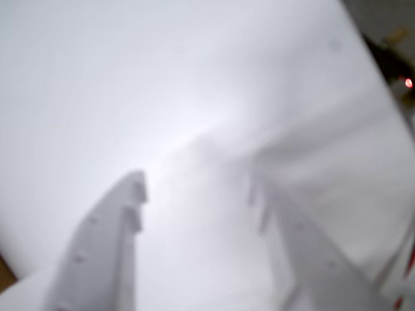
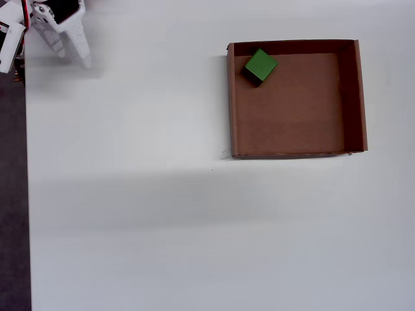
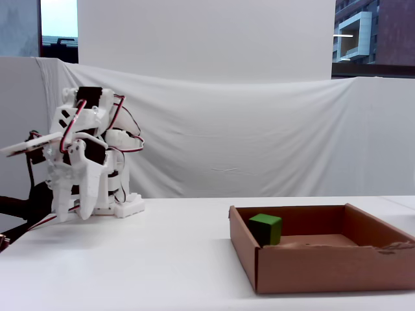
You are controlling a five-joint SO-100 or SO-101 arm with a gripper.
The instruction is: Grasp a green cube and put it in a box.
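The green cube [image 2: 260,65] lies inside the brown cardboard box [image 2: 350,97], in its top-left corner in the overhead view. In the fixed view the cube [image 3: 266,229] sits at the box's [image 3: 324,267] left wall. My white gripper [image 2: 72,57] is far from both, at the top-left of the overhead view, folded back near the arm's base [image 3: 72,212]. In the wrist view the gripper [image 1: 198,188] is open and empty over bare white table; neither cube nor box shows there.
The white table [image 2: 162,214] ends at a dark strip along the left edge of the overhead view. A white cloth backdrop [image 3: 259,142] hangs behind the table. A red light [image 1: 408,83] glows at the wrist view's upper right.
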